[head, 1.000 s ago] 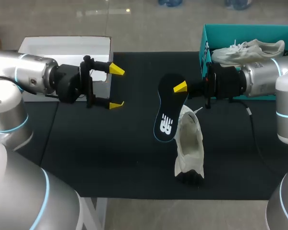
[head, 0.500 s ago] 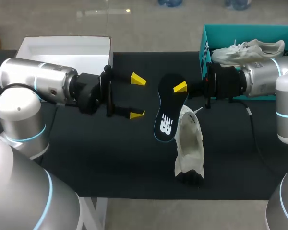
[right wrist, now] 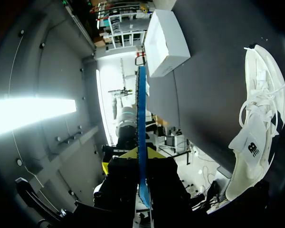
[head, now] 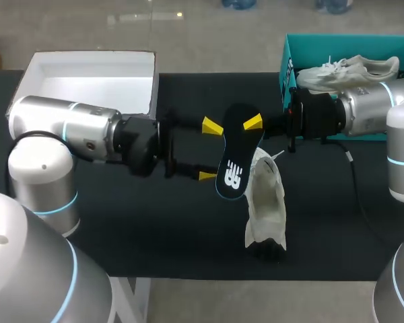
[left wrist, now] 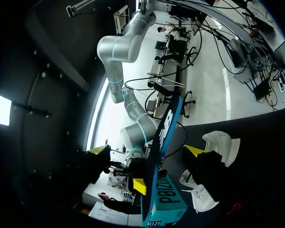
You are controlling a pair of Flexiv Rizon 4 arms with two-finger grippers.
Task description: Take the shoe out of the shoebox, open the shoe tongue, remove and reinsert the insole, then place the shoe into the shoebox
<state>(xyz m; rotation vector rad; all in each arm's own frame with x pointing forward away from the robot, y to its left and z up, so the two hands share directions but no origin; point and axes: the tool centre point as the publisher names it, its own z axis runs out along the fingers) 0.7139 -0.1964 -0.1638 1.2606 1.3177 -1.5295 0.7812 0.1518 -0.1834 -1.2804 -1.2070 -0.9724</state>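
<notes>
A black insole [head: 234, 160] with a blue rim hangs upright above the table, and my right gripper [head: 254, 123] is shut on its upper end. From the right wrist view the insole [right wrist: 141, 118] is edge-on, clamped in that gripper [right wrist: 141, 157]. My left gripper [head: 209, 151] stands open, its yellow tips just short of the insole's left edge and not touching it. In the left wrist view the insole [left wrist: 164, 135] stands ahead of the open left gripper [left wrist: 147, 150]. A white shoe [head: 264, 202] lies on the black mat under the insole.
A teal shoebox [head: 347, 46] at the back right holds a second white shoe [head: 350, 69]. A white box [head: 87, 67] sits at the back left. The black mat [head: 141, 222] covers the table.
My left arm has moved right across the table, fingers open, up to the insole. The right arm, the insole and the shoe have stayed put.
</notes>
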